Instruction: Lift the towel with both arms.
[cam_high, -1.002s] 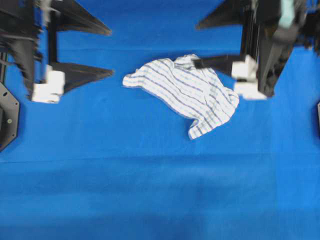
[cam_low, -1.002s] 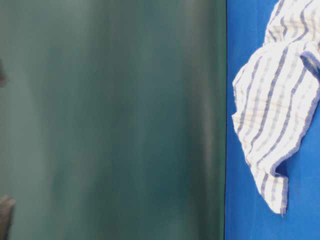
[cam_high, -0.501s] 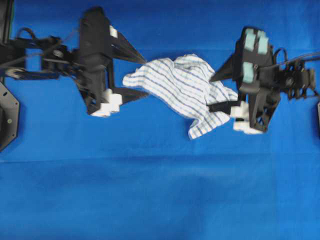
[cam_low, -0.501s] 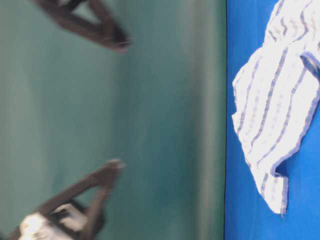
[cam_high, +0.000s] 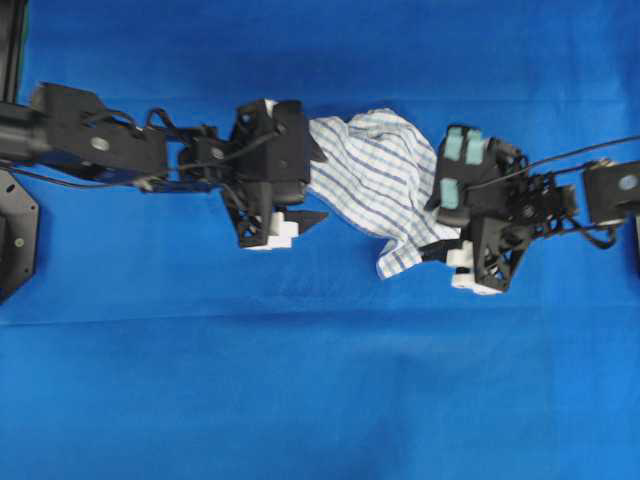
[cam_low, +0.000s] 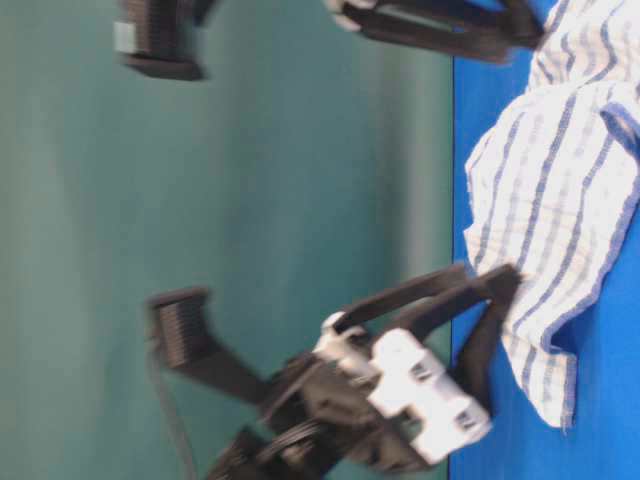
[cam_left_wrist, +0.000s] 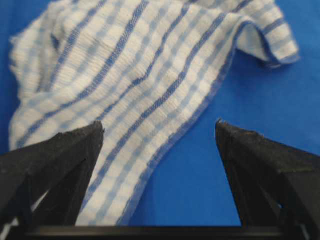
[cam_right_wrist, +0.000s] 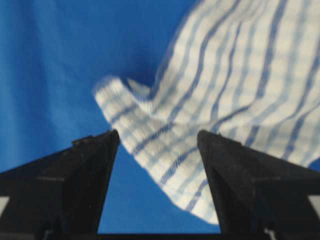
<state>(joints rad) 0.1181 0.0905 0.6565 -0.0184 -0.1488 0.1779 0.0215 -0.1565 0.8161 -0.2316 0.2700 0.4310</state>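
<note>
I see the towel rumpled near the blue sheet's far edge; left gripper and right gripper spread wide, flanking it.

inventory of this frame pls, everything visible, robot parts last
towel: 1, white with thin blue-grey check stripes and blue hem, crumpled on the blue sheet between the two grippers
blue sheet: 1, plain blue, covers the whole work surface
green backdrop: 1, dull green, behind the arms in the table-level view
left gripper: 1, black with white fittings, open, fingers straddling the towel's left hem
right gripper: 1, black with white fittings, open, fingers straddling the towel's right corner
</note>
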